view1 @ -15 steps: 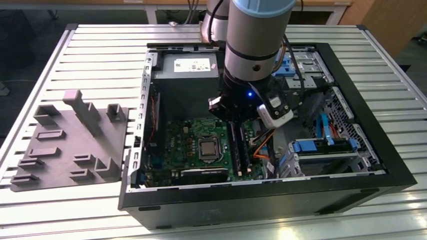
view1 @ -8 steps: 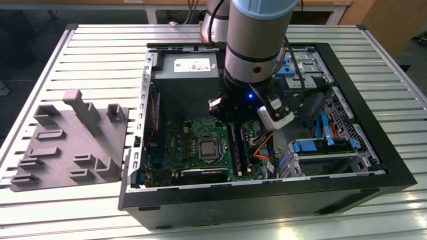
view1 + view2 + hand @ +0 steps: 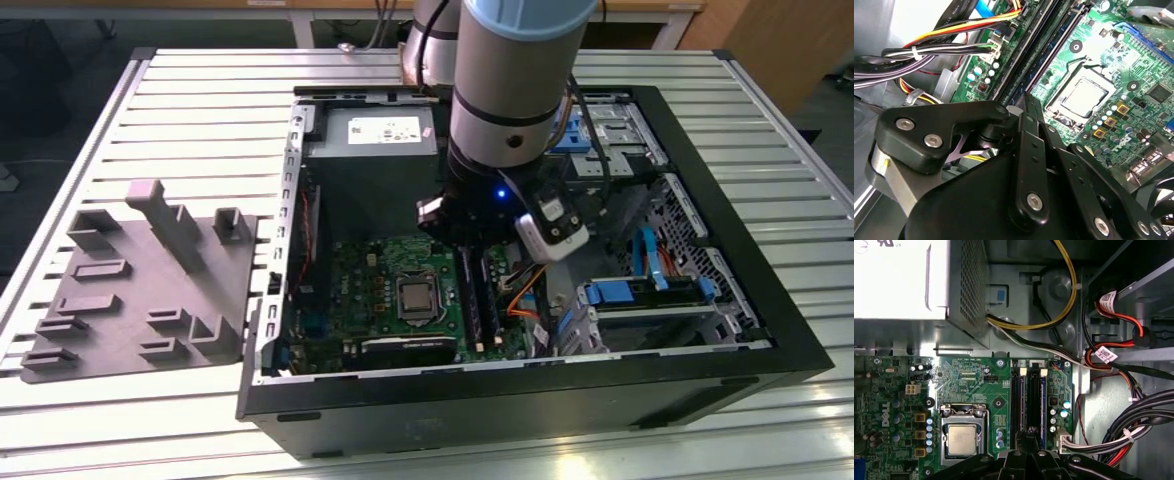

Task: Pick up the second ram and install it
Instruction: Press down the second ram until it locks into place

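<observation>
Down inside the open PC case, in the exterior view, the arm is hanging w/ its gripper low over the green mobo, right above the black slots; a gray fixture tray is lying well apart on the exterior view's left. Jaw state: can't tell from this angle. In the second wrist view the gripper is tapering to a tip just over the slot row, w/ the CPU socket near on one side and a tied cable bundle on the other; can't tell if the jaws are pinching a board or just pressed together. In the first wrist view the gripper is sitting at one end of the slots, and a thin blue-edged board is standing on edge in a slot just beside the tip. That's prob. a ram, but can't tell if it's the second ram or another one. The white latches are showing at the far end. Risks, imo: if the board isn't lined up w/ its slot or is tilting lengthwise, pushing down could be seating one end only, leaving a latch unclosed, or flexing the mobo. A tip that's off-center could be sliding off the thin edge and hitting the neighboring slot or small parts. The cables nearby could be snagging the linkage.
</observation>
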Robot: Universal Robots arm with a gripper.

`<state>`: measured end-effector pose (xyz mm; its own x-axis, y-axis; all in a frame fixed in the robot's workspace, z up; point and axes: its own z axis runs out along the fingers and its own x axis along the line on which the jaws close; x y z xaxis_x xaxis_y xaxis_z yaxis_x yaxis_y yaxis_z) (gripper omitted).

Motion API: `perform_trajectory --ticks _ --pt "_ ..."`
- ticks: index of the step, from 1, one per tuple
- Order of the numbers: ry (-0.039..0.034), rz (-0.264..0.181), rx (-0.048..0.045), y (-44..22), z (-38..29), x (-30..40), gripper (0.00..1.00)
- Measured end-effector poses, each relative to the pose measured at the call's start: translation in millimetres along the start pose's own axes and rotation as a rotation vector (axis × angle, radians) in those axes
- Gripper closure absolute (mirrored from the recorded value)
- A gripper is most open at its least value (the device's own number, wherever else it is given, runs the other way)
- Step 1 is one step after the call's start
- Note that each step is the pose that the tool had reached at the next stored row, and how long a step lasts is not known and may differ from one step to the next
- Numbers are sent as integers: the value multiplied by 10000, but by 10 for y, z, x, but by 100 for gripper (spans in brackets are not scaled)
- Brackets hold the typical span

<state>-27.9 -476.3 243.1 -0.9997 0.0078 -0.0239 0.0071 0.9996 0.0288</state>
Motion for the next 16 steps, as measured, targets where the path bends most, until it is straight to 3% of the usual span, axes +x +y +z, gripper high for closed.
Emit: perform_trajectory --ticks 16 --pt "0 1 -1 -50 -1 0 89"
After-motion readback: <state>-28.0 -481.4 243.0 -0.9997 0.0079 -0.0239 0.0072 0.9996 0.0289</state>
